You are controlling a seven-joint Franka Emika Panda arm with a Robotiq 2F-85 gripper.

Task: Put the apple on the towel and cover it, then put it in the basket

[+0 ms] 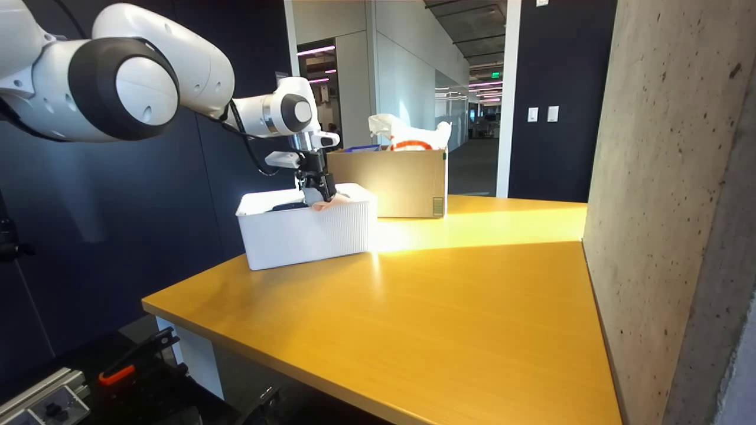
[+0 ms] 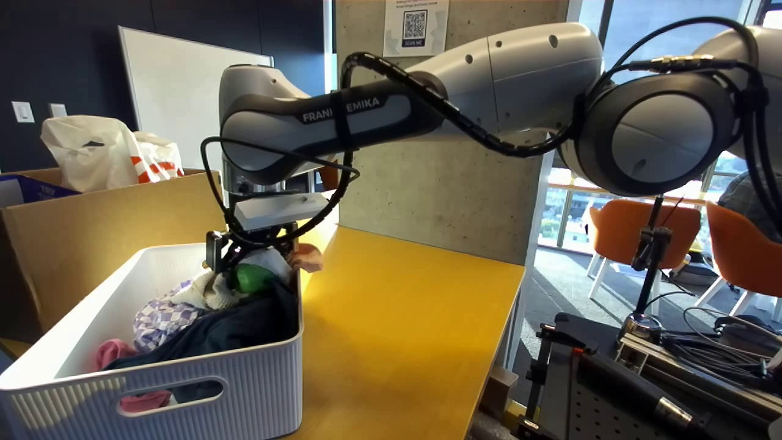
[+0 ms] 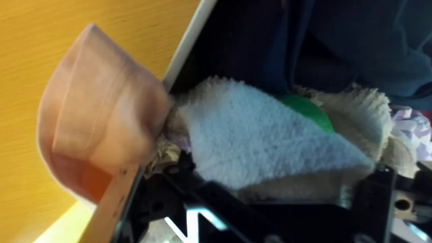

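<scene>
Green apple [image 3: 311,111] pokes past the towel [image 3: 253,135], which might slip off if the wide-spread gripper [image 3: 284,165] snags it.

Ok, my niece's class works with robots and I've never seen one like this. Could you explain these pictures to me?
The machine is one white robot arm, ending in a pair of black fingers. Two pictures are taken from outside, from different places; the close-up looks down from the end of the arm itself.

On the yellow table stand a white basket and, beside it, a cardboard box with white bags in it. In the basket lies a dark cloth, among others, and a peach cloth sticks out over its rim. There too, a pale cloth, perhaps the towel, partly hides a rounded green thing, probably the apple.

As for holding: the fingers stand wide apart, so they seem to grip nothing, though cloth hides part of that spot.
</scene>
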